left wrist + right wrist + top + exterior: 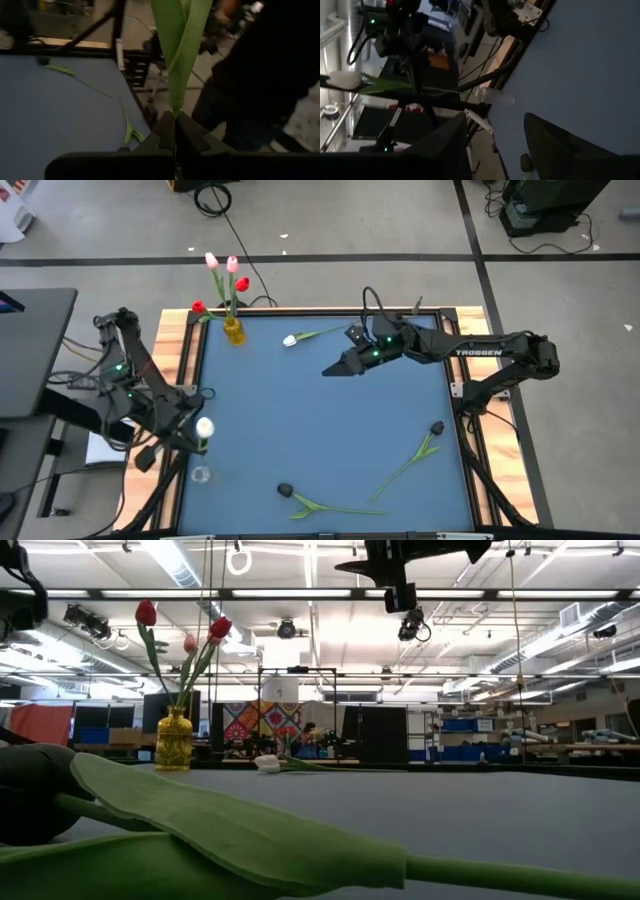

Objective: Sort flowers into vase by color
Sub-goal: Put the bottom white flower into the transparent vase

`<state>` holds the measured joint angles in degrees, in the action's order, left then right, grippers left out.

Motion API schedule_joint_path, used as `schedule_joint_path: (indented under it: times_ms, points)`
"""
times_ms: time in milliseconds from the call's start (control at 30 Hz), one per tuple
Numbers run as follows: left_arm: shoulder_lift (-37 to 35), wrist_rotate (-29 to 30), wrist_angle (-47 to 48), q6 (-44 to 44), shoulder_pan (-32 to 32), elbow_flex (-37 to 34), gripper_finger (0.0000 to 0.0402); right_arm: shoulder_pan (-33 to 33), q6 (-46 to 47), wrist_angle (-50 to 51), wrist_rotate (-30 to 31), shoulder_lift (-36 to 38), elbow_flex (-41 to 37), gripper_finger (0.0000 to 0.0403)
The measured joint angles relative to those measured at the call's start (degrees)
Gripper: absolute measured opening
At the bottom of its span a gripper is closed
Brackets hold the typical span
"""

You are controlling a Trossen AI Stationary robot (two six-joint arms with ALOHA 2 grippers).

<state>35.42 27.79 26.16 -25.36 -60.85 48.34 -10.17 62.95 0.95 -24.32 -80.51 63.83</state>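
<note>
Yellow vase (234, 331): upright at the mat's far left corner, holding four tulips, two pink and two red (242, 283). One red bud (198, 307) shows just beside it at the table's edge.

White tulip (290, 340): lying flat near the vase, stem pointing away from it.

Second white tulip (204, 427): lifted off the mat at the left edge, stem pinched in the left gripper (173, 134), above a small clear vase (200, 475).

Black tulip (285, 491): flat at near edge. Another black tulip (437, 428): flat near the right edge.
</note>
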Motion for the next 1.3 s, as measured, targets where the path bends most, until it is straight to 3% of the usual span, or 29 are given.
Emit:
schedule_joint_path:
  times_ms: [233,500,733,1033,1300]
  points:
    - [-1.4,2.1,6.3,2.1,-4.4,0.0,0.0005,2.9,3.7,0.1,6.9,0.0,0.0,0.0206]
    - [-2.1,2.2,-2.4,9.1,-8.2,0.0,0.0005,4.3,8.0,0.0,12.3,0.0,0.0,0.0206]
    - [-2.1,2.2,2.6,8.4,-11.3,0.0,0.0006,6.3,9.9,0.0,18.1,0.0,0.0,0.0206]
    - [-1.9,2.2,0.9,11.6,-14.5,-0.2,0.0006,9.2,14.1,0.0,24.6,0.0,0.0,0.0205]
    - [-4.4,2.1,-11.2,13.4,-15.6,-11.0,0.0006,11.8,15.8,0.0,29.8,0.0,0.0,0.0205]
